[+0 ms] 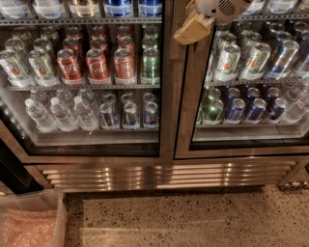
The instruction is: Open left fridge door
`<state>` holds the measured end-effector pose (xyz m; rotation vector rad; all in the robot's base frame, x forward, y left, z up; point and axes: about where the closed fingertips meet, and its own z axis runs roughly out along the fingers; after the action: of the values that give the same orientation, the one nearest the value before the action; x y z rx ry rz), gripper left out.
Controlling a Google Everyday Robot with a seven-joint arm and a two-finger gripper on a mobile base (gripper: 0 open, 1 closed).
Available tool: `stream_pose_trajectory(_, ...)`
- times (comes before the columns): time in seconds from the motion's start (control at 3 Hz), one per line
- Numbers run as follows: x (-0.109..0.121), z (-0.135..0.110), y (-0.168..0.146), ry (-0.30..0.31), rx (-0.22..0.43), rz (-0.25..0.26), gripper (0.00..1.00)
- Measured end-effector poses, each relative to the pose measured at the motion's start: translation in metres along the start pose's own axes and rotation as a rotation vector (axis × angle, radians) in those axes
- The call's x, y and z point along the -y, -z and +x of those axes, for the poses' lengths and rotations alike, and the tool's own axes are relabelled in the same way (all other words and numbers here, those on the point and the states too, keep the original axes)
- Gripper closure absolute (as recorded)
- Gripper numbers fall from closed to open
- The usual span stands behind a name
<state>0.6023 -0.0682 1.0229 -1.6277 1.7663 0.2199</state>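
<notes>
The left fridge door [166,96] is a glass pane in a brushed steel frame, standing shut. Red cola cans [99,65] and clear water bottles [60,115] show through it. My gripper [193,28] hangs at the top of the view, in front of the steel strip where the two doors meet. Only its tan fingertip part and white wrist housing [222,7] show. It sits just right of the left door's right edge, at the height of the top shelves.
The right glass door [251,96] shows green-white and blue cans. A steel grille [164,176] runs below both doors. Speckled floor [193,217] lies in front. A clear plastic bin [31,222] stands at the bottom left.
</notes>
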Motion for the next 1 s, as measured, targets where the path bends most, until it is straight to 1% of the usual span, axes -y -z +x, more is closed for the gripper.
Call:
stream_pose_trajectory(0.67, -0.0034, -0.0003, 0.0010, -0.003, 0.021, 0.006, 1.00)
stream_pose_trajectory(1.0, -0.0030, -0.0004, 0.0019, -0.003, 0.021, 0.006, 1.00)
